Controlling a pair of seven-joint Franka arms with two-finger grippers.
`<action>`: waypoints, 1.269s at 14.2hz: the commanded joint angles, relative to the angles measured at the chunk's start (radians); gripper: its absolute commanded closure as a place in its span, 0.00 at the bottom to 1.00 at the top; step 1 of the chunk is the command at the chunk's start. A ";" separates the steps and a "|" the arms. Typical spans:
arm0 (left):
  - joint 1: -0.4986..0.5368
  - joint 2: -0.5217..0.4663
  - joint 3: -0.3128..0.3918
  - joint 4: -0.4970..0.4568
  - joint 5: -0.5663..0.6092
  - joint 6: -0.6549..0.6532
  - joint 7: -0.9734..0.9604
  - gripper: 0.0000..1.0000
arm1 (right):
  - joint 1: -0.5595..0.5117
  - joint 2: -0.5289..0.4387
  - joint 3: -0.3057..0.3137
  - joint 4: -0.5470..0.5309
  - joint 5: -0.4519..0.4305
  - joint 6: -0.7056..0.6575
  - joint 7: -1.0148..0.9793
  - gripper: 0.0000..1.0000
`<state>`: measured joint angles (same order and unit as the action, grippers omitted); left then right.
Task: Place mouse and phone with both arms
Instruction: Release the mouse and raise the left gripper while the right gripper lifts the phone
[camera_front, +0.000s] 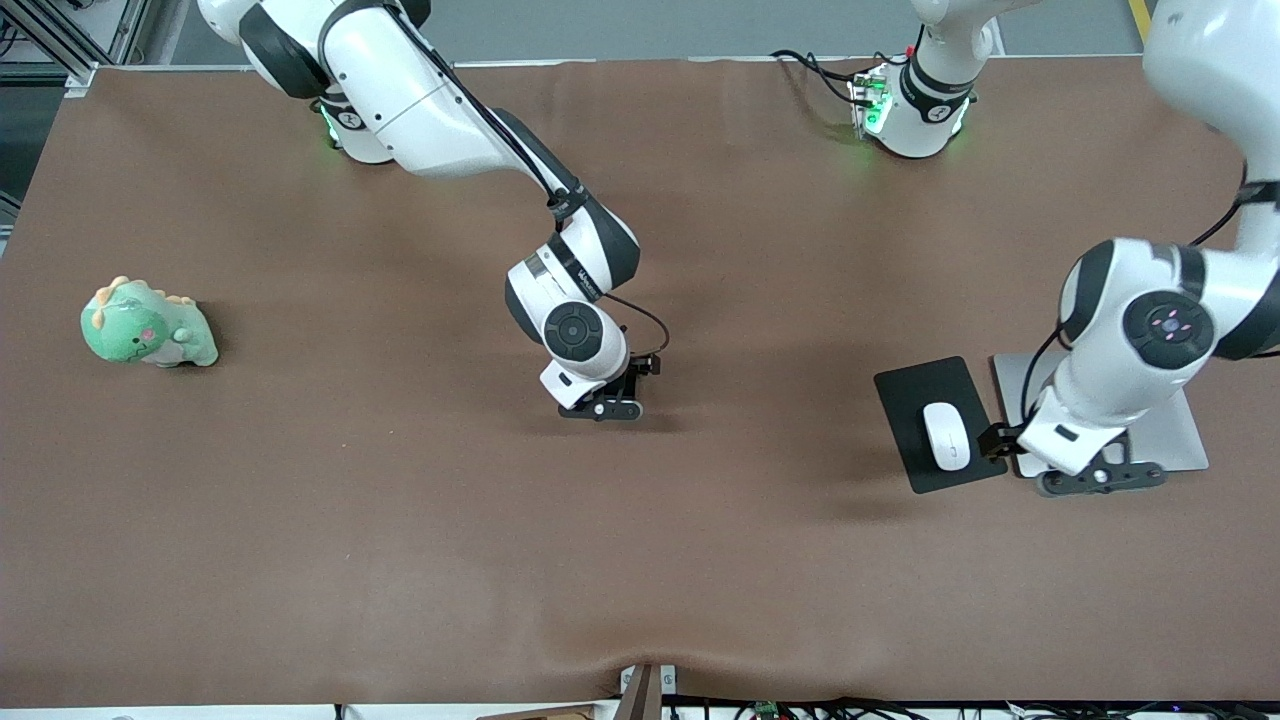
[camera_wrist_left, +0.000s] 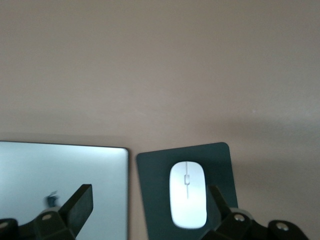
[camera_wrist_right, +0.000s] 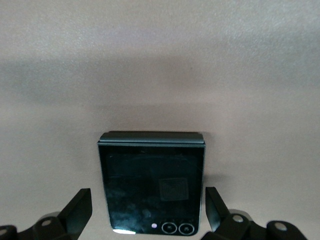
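Beside the mouse (camera_front: 946, 436), the left gripper (camera_front: 1100, 478) gapes empty; right gripper (camera_front: 601, 409) straddles phone (camera_wrist_right: 151, 183).

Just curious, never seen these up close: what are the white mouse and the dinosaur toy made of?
The mouse looks like smooth glossy plastic: hard shell, thin centre seam, even sheen. The dinosaur toy looks like soft plush fabric: matte, rounded, fuzzy-edged. Neither can be confirmed by sight alone.

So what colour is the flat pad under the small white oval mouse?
Black: the flat rectangular mouse pad under the white oval mouse shows best in the front view.
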<state>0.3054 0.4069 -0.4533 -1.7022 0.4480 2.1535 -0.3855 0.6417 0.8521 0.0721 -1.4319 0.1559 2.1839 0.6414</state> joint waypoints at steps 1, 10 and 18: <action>0.008 -0.063 -0.036 0.056 0.011 -0.149 0.014 0.00 | 0.015 0.019 -0.012 0.025 -0.039 0.000 0.017 0.00; 0.021 -0.169 -0.051 0.268 -0.248 -0.434 0.134 0.00 | 0.006 0.033 -0.011 0.033 -0.035 -0.010 0.040 0.95; 0.054 -0.316 -0.058 0.266 -0.292 -0.566 0.215 0.00 | -0.076 -0.056 -0.008 0.031 -0.025 -0.146 0.029 1.00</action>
<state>0.3482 0.1339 -0.5064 -1.4210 0.1756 1.6236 -0.2078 0.6033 0.8527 0.0509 -1.3896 0.1289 2.0994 0.6629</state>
